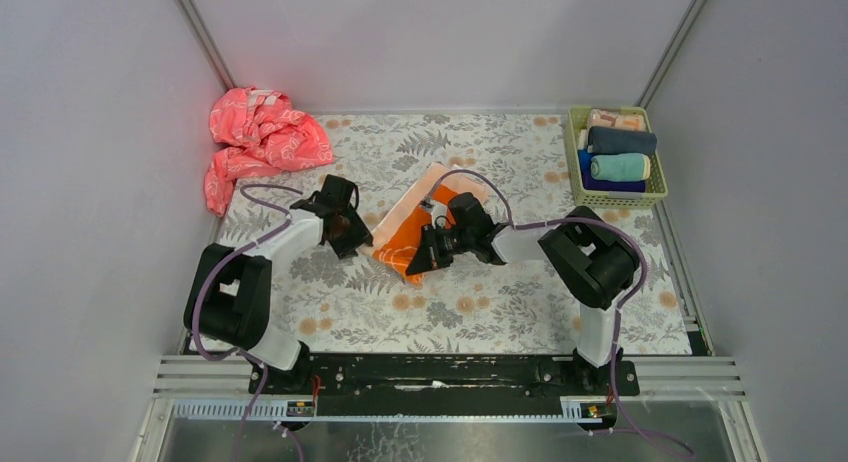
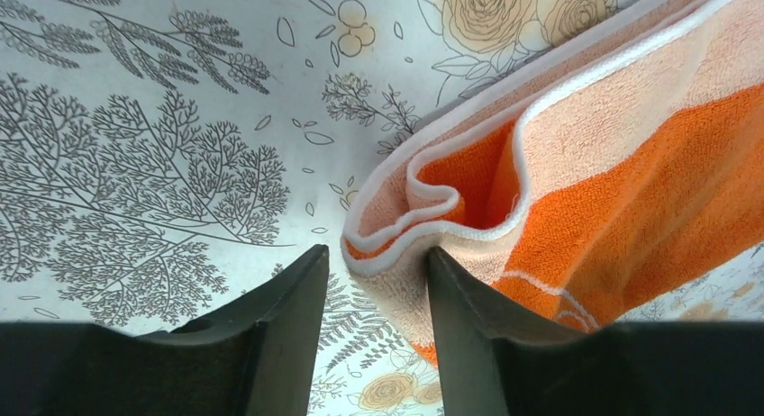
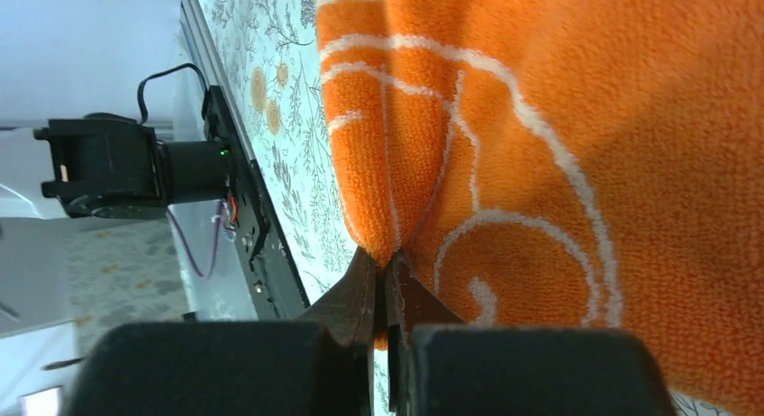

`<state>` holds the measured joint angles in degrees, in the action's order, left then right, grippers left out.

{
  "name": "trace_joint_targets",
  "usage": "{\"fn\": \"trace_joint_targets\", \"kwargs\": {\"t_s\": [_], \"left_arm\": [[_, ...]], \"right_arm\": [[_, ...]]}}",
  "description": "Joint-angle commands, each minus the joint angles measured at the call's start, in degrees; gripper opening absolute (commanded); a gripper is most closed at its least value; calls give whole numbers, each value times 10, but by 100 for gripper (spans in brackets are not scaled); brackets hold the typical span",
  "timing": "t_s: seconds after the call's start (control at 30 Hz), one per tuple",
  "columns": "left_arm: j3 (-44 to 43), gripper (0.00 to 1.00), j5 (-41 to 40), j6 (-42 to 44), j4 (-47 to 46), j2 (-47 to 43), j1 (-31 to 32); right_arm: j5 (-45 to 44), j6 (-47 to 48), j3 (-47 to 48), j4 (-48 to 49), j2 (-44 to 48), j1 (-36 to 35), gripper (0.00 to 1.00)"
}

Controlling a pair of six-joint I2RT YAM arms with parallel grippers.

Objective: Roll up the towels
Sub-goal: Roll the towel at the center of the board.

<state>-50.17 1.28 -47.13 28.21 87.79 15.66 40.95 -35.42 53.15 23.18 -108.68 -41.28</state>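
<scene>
The orange and pale peach towel [image 1: 428, 210] lies folded on the flowered table, middle of the top view. My left gripper [image 1: 357, 242] is open at the towel's left corner. In the left wrist view the folded, white-edged corner [image 2: 504, 191] reaches in between the spread fingers of the gripper [image 2: 377, 258]. My right gripper [image 1: 417, 264] is shut on a pinched fold of the towel's near edge [image 3: 541, 146]; its jaws [image 3: 386, 265] are closed on the orange cloth. A mint-teal towel [image 1: 620, 167] lies rolled in the basket.
A yellow-green basket [image 1: 575, 157] at the back right holds several rolled towels. A crumpled pink-red cloth [image 1: 260, 137] lies at the back left. The black base rail [image 1: 440, 372] runs along the near edge. Walls close in on three sides.
</scene>
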Motion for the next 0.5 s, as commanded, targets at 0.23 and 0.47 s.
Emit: {"fn": "trace_joint_targets", "kwargs": {"t_s": [0.23, 0.47], "left_arm": [[-23, 52, 2, 22, -5, 20, -7], [-35, 25, -19, 50, 7, 82, -7]], "right_arm": [[70, -119, -17, 95, -53, 19, 0], [84, -175, -35, 134, -71, 36, 0]]}}
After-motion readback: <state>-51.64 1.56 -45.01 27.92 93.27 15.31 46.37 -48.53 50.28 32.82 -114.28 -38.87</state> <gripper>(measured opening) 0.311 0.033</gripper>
